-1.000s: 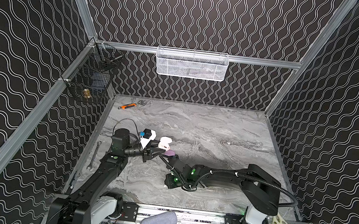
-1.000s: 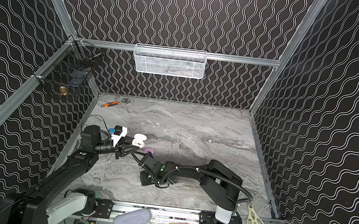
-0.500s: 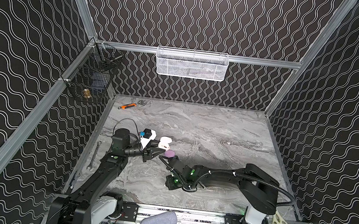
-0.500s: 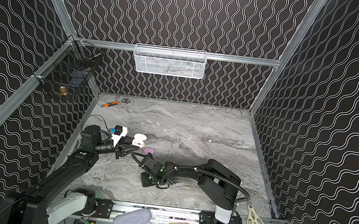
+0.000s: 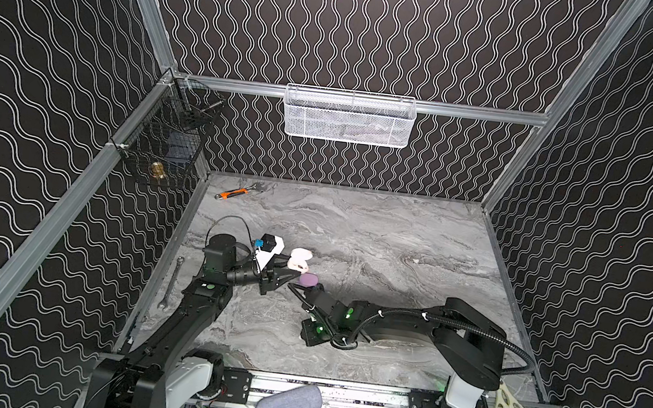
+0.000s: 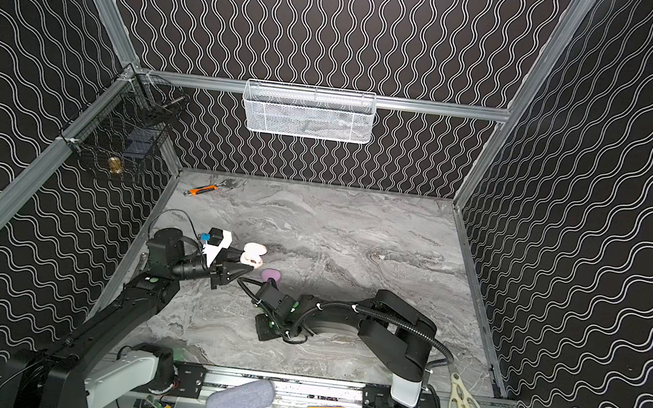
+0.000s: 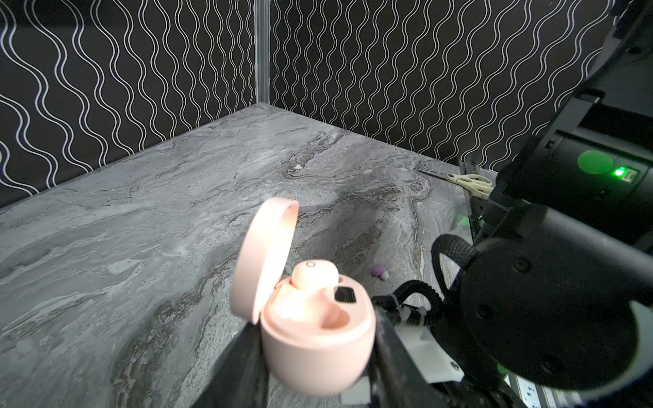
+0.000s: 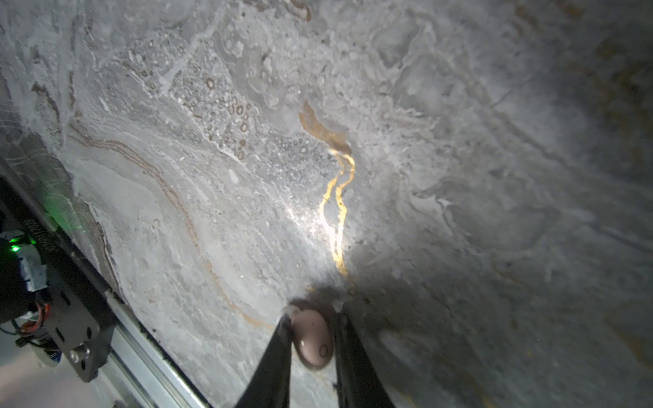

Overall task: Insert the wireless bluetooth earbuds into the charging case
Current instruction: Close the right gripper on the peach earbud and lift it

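Right hand (image 8: 314, 313) pinching earbud (image 8: 313, 341), left hand's (image 7: 314, 319) case (image 7: 318, 351) blurred

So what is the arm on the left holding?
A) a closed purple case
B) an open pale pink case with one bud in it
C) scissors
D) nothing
B: the left arm's fingers clamp the pale pink case, lid up, with one earbud sitting inside.

no readable text anywhere tbh; faint print on black strip (image 8: 53, 243) in right wrist view, too blurred to make out; small dark window on pink charging case (image 7: 318, 346) blank, no digits; seated earbud (image 7: 314, 275) and loose earbud (image 8: 312, 339) each show tiny ring mark, no letters
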Controlling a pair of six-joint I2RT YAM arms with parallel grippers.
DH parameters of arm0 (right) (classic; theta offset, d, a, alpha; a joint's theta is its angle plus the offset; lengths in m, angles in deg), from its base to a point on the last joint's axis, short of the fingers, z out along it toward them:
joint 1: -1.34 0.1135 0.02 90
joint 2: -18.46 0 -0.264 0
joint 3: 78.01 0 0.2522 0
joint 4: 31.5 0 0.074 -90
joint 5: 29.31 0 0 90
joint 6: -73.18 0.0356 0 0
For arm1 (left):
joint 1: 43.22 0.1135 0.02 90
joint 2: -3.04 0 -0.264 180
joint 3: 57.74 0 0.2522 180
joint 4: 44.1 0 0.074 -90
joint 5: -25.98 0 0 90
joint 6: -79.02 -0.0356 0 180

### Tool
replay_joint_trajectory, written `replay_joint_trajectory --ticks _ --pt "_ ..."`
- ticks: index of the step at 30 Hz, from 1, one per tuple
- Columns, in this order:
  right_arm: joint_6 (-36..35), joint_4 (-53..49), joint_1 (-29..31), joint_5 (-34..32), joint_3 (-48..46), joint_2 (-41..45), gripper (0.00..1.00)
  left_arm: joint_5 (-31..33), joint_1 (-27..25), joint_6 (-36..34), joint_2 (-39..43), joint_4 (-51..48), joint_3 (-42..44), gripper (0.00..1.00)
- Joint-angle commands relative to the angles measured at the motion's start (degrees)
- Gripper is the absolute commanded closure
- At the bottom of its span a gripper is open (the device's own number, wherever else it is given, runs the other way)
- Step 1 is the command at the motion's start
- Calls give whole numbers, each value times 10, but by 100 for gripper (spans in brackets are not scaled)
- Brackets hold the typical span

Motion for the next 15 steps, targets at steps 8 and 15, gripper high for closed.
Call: replay_joint_trajectory --ticks 8,15 --pt "-1 -8 1 -7 -5 21 79 1 0 9 -2 16 -2 97" --pt "-2 -34 1 -52 -25 61 80 -4 0 8 -5 16 -1 97"
